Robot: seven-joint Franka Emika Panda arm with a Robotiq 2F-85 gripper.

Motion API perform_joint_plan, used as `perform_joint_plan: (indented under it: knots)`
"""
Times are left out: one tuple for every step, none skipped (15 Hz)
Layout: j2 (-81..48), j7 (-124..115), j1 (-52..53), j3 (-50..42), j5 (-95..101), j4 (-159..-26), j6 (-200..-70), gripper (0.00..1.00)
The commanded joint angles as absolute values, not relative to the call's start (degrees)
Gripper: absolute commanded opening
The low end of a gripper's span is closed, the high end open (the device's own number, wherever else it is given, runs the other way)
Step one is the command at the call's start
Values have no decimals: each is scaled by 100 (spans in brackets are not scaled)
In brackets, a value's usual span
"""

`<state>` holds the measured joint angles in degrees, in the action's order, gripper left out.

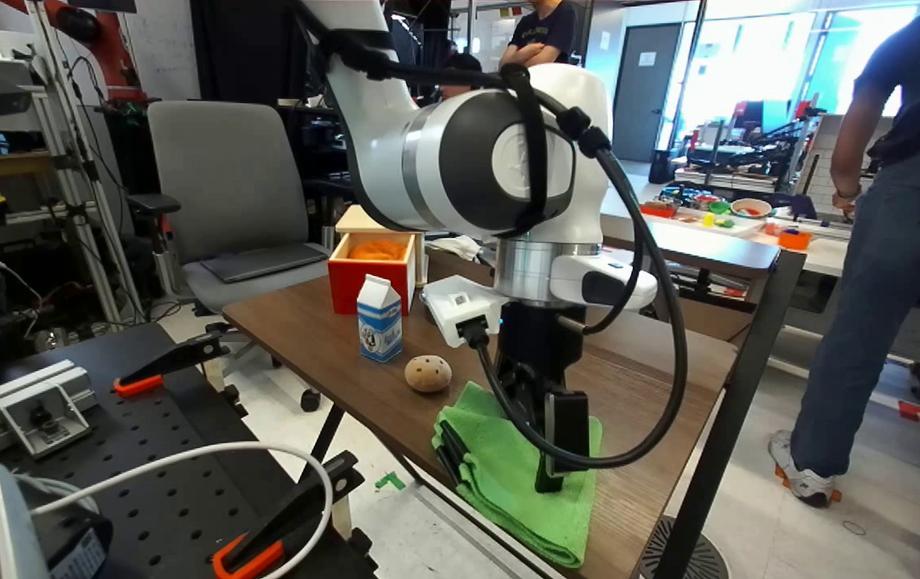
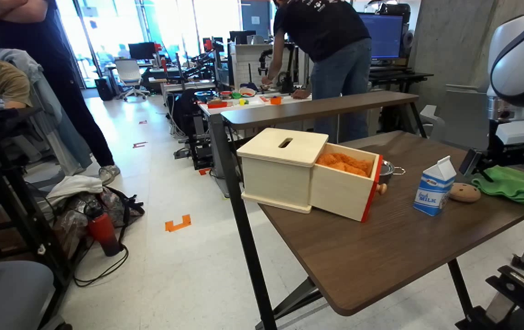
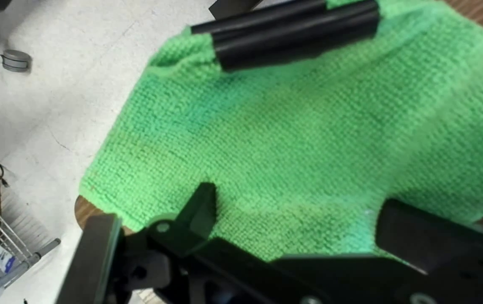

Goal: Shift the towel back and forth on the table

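Partner: Where's the towel (image 1: 508, 474), and have you got it?

Operator: In an exterior view it lies rumpled and bright green, low centre of frame, on the brown table (image 1: 315, 338). My end effector (image 3: 298, 207) points down over it; in the wrist view its fingers (image 3: 203, 207) stand wide apart near the bottom, pinching nothing that I can see.

Partner: How will it handle?

Operator: Light, soft and limp, I'd judge, nothing to break; pushed flat, it may ruck up instead of sliding. I'd pinch a fold near its middle, away from two black rods (image 3: 296, 38) lying across it, top of the wrist view.

Partner: Room to move?

Operator: At left in the wrist view the towel reaches the table's edge, floor (image 3: 81, 93) beyond; I can't tell whether it overhangs. In an exterior view a tan lump (image 1: 428, 374) and milk carton (image 1: 380, 318) stand to its upper left. I'd drag toward the bare wood at right, stopping short of the black post (image 1: 737, 402).
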<state>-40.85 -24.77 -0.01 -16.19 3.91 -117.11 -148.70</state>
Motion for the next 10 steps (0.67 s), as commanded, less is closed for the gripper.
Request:
perform_joint_plan:
  knots:
    - [-4203, -2649, 99, -1661, 285, -11549, -14858, 100]
    - [-4279, -2748, 115, -1656, 246, -11396, -14794, 100]
    - [-4355, -2867, 130, -1646, 202, -11210, -14693, 100]
    - [-4424, -3004, 150, -1637, 157, -11011, -14607, 100]
    - [-4493, -3135, 171, -1631, 115, -10816, -14504, 100]
    - [-4572, -3257, 192, -1627, 61, -10595, -14380, 100]
    - [-4672, -3387, 219, -1628, 20, -10361, -14286, 100]
    - [-4764, -3518, 236, -1630, -5, -10157, -14191, 100]
    - [-4873, -3656, 259, -1637, -10, -9930, -14100, 100]
    - [-4984, -3775, 261, -1627, -23, -9728, -14015, 100]
